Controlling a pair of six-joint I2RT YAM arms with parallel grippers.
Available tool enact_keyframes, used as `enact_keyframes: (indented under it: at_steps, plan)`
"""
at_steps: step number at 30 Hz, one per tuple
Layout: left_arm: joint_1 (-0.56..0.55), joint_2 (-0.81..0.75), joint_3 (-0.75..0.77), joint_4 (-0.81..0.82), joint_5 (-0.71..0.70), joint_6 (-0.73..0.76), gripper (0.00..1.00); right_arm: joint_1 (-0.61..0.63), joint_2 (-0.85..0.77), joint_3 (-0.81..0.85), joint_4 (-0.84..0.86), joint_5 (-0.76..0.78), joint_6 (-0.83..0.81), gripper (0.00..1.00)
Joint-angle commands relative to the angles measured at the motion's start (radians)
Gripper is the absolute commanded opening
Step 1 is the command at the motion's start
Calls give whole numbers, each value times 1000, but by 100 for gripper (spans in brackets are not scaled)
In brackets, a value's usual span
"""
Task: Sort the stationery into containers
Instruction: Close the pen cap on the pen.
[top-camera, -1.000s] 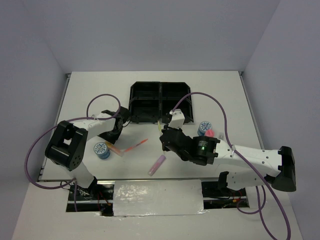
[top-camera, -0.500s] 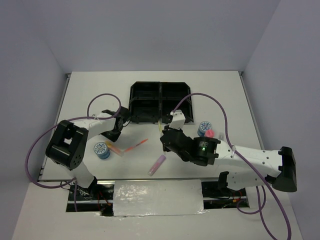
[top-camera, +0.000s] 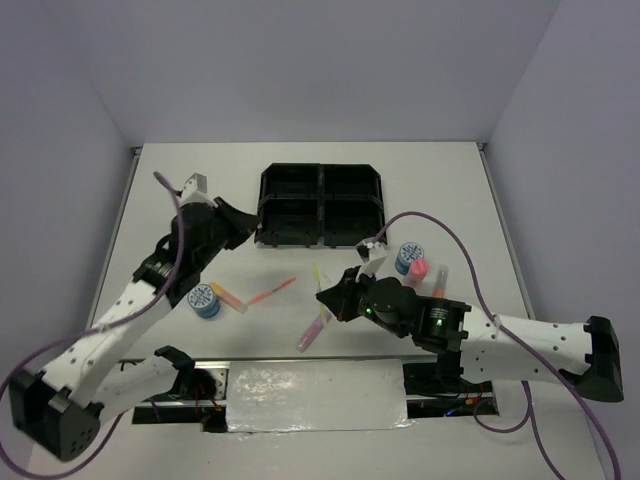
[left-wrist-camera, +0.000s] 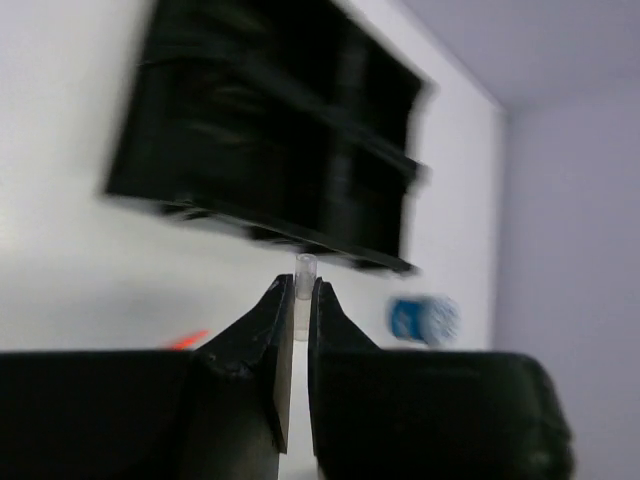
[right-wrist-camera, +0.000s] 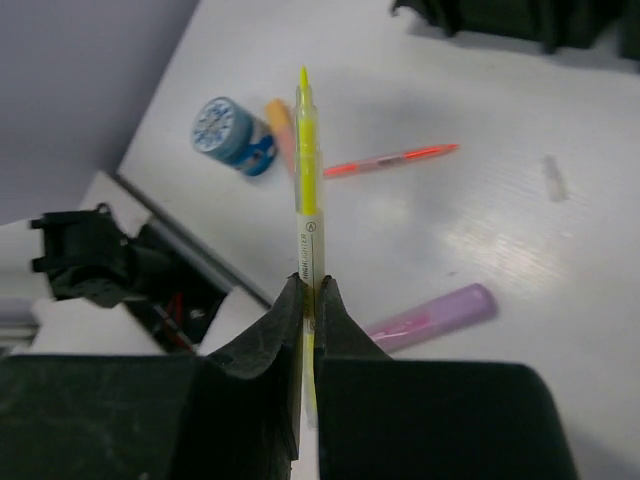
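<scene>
— What has been changed?
— The right gripper (top-camera: 330, 295) has been drawn back to 6 o'clock of the tray (top-camera: 320, 215), well apart from its near edge, with the yellow pen (right-wrist-camera: 308, 190) clamped in it.
— And the left gripper (left-wrist-camera: 297, 290)?
— Pinched on a small clear piece (left-wrist-camera: 305, 272), possibly a cap, at the tray's 9 o'clock.

The white table (top-camera: 450, 180) carries a black tray (top-camera: 320, 205), which lies just past the left pincer (top-camera: 243, 230), toward the far edge. On the near side of that pincer sits a blue-and-white tape roll (top-camera: 205, 300) with an orange marker (top-camera: 228, 297) just beside it. A thin pink pen (top-camera: 272, 291) lies between these and the right pincer (top-camera: 322, 295). A purple marker (top-camera: 314, 330) lies close to the right pincer, on its near side. Off to that pincer's right stand two more things, close together: a second tape roll (top-camera: 408, 257) and a pink-capped bottle (top-camera: 418, 268).
</scene>
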Motion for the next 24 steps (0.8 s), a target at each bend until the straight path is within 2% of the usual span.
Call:
enact_keyframes:
  at_steps: [1,3,4,8,14,22,24]
  plan:
    - [-8,-208,-106,286,325,215,0,11,26,-63,273,-166,36,0]
    - [-17,-292,-174,350,387,198,0,37,66,-85,409,-206,53,0]
    - [-17,-365,-192,378,429,189,0,48,77,-88,447,-197,62,0]
    - [-20,-494,-271,485,489,161,0,105,138,-82,619,-134,59,0]
    - [-21,-553,-292,504,532,140,0,117,186,-14,624,-125,13,0]
    - [-21,-582,-392,701,570,107,0,117,167,-30,686,-131,12,0]
    - [-21,-579,-391,709,566,103,0,119,167,-22,681,-148,3,0]
